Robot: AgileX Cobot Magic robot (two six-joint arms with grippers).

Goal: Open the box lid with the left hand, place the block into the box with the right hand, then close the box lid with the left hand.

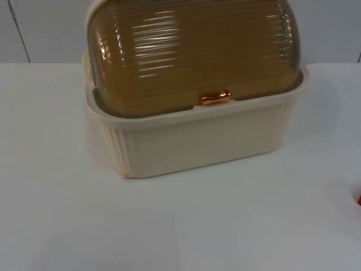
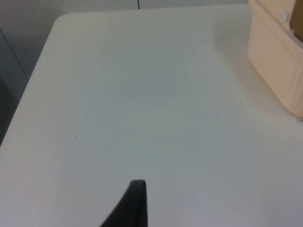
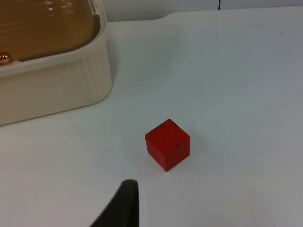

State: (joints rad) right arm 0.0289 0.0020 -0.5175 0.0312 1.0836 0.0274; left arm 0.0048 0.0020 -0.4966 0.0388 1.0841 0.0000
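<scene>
Hovering over bare white table (image 2: 142, 94), the left gripper (image 2: 135, 203) shows one black fingertip, so I cannot tell whether it is apart or together; the cream box (image 2: 277, 66) stands off to one side of it. The right gripper (image 3: 124, 205) hangs above the table near the red block (image 3: 167, 144), its state likewise unclear. The block sits on the table, apart from the box (image 1: 192, 135). The ribbed amber lid (image 1: 192, 51) is down, its copper handle (image 1: 215, 97) at the front rim.
</scene>
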